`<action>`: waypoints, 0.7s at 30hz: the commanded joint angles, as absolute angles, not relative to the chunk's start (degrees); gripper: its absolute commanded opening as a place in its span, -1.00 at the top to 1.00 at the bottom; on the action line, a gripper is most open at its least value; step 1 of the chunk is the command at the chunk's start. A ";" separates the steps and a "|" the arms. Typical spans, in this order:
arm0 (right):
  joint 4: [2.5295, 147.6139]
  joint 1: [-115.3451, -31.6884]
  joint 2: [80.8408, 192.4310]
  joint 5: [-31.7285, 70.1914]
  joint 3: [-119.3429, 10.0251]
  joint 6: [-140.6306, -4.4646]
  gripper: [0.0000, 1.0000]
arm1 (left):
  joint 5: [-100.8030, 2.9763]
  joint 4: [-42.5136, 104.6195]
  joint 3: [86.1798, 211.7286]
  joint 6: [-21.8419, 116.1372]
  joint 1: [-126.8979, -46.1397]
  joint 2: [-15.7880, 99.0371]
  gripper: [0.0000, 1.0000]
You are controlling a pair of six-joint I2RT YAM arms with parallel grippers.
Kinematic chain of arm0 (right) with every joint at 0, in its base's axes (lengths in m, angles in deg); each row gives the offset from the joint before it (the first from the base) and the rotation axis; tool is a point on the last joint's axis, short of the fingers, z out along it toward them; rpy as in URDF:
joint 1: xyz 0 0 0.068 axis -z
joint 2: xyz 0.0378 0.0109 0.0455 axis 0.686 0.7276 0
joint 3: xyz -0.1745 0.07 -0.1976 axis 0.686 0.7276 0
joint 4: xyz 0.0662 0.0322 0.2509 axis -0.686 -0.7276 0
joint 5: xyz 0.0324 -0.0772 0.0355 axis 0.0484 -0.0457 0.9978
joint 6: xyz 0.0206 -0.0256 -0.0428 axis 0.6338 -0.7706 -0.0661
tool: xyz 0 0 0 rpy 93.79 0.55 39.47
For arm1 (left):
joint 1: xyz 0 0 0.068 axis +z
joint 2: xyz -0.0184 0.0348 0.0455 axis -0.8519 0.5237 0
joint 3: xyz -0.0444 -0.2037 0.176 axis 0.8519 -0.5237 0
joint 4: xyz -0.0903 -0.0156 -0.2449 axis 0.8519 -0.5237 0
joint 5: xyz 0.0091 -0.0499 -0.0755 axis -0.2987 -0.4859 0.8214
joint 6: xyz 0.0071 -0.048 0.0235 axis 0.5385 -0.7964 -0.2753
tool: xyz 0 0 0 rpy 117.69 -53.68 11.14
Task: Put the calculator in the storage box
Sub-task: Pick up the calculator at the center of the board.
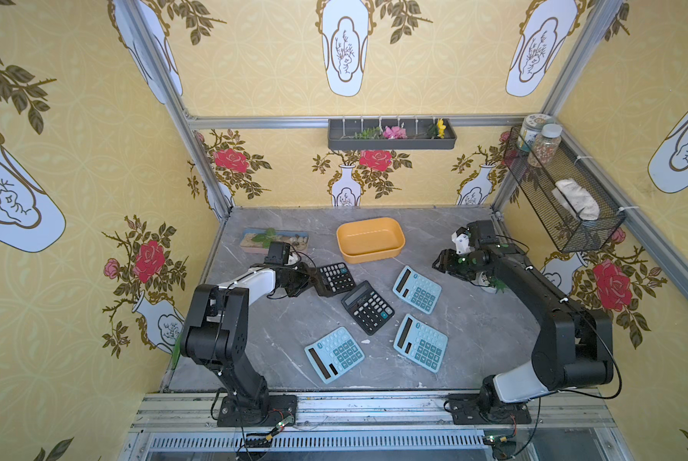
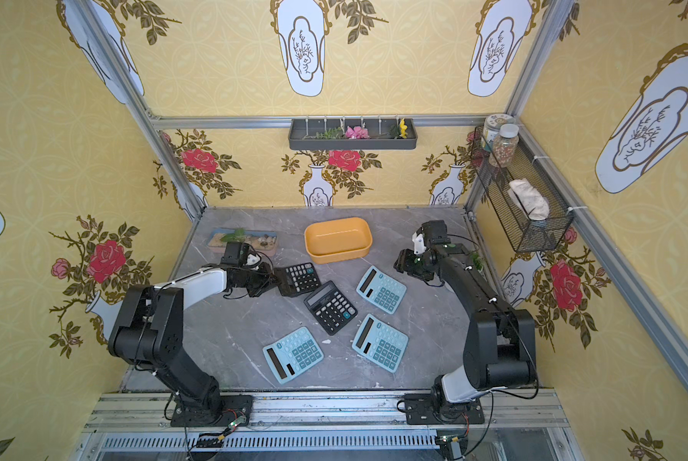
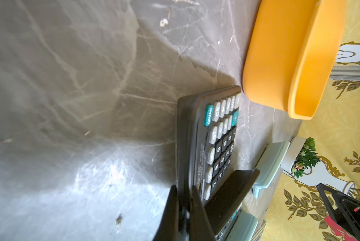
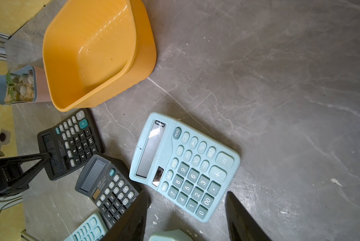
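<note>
The left gripper (image 1: pixel 312 281) is clamped on the display end of a black calculator (image 1: pixel 336 277). This calculator is on the gray table (image 1: pixel 274 339), just beside the orange storage box (image 1: pixel 374 253) and outside it. The right gripper (image 1: pixel 439 264) hangs near a blue calculator (image 1: pixel 417 289), its fingers apart and holding nothing.

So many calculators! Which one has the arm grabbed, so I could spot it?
Find the orange storage box at the back of the grey table. In front of its left corner lies a black calculator, its display end pinched by the left gripper. Unlike it, the second black calculator and the light blue calculators lie free.
</note>
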State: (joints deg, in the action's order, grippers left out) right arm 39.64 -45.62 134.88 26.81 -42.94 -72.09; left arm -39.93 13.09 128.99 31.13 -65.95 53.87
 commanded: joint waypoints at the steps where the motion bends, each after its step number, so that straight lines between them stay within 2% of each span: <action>1: 40.21 -45.15 134.65 27.96 -43.26 -72.38 -0.19 | -40.78 8.04 130.01 32.79 -65.89 51.92 1.00; 6: 38.91 -44.76 135.47 28.92 -45.16 -72.51 -0.17 | -41.58 -2.24 133.85 35.96 -65.89 46.40 1.00; 13: 34.87 -44.70 138.91 30.80 -50.85 -73.14 -0.12 | -41.37 -16.95 146.76 39.21 -65.85 41.60 1.00; 17: 32.57 -44.66 140.72 31.83 -54.10 -73.15 -0.10 | -39.17 -18.47 154.22 37.58 -67.30 44.98 1.00; 21: 30.41 -44.74 141.71 32.50 -56.89 -73.06 -0.09 | -39.28 -18.69 162.99 36.25 -70.02 53.37 1.00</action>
